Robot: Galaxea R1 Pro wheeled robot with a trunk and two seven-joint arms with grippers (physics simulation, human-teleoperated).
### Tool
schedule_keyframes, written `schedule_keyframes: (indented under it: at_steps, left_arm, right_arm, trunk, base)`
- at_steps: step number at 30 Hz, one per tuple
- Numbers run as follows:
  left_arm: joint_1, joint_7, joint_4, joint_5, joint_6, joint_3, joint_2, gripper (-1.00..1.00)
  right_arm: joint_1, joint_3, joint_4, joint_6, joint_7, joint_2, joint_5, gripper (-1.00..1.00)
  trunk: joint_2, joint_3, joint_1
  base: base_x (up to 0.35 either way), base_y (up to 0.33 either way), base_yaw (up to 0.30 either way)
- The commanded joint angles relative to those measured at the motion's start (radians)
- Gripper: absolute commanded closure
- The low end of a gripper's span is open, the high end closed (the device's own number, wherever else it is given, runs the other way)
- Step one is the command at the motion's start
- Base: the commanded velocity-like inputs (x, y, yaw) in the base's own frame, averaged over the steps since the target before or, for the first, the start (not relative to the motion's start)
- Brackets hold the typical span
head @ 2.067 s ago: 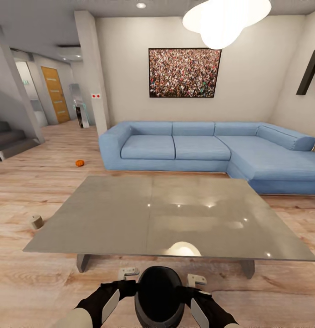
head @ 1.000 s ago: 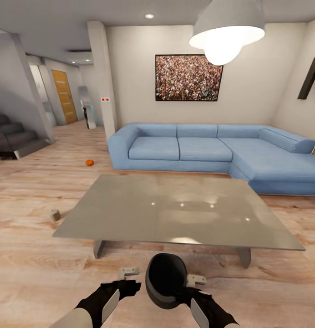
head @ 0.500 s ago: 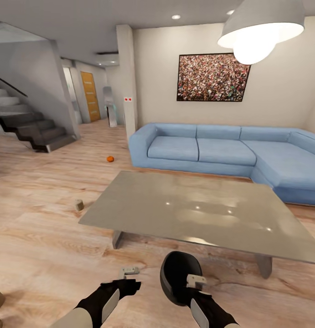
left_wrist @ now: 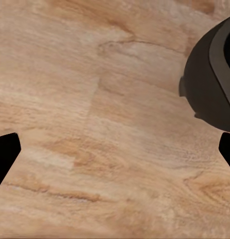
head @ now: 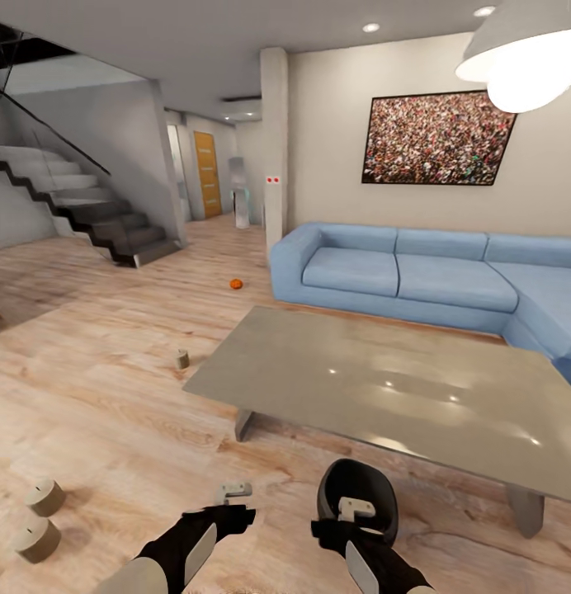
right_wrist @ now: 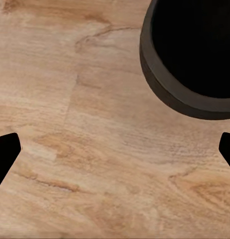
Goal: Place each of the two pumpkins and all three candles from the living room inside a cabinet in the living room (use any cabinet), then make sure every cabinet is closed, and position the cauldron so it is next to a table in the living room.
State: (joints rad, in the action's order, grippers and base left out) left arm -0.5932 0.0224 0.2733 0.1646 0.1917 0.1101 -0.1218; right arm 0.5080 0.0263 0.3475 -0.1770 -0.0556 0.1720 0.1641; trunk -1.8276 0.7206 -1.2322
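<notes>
Sofa (head: 417, 276) cropped; cauldron (head: 357, 501) partly hidden.

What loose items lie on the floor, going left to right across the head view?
Two candles near the left edge → a third candle → pumpkin → black cauldron beside the table.
</notes>
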Motion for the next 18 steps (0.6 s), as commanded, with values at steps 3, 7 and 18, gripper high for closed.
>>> schedule_keyframes:
  at_steps: [3,7,18]
  left_arm:
    - [0.000,-0.001,0.001,0.010,0.005,0.008,0.001,-1.00]
    - [0.000,-0.001,0.001,0.010,0.006,0.008,0.001,-1.00]
    - [0.000,0.000,0.001,0.010,0.004,0.008,0.001,-1.00]
  right_arm:
    - [0.000,0.003,0.002,-0.006,-0.005,0.000,0.009,-1.00]
    - [0.000,0.003,0.001,-0.006,-0.005,0.000,0.009,-1.00]
    - [0.000,0.003,0.001,-0.006,-0.004,0.000,0.009,-1.00]
  trunk:
    - [0.000,0.001,0.000]
    - [0.000,0.001,0.000]
    - [0.000,0.001,0.000]
  base:
    - [-0.015,0.000,0.292]
    - [-0.105,0.000,0.292]
    - [-0.306,0.000,0.292]
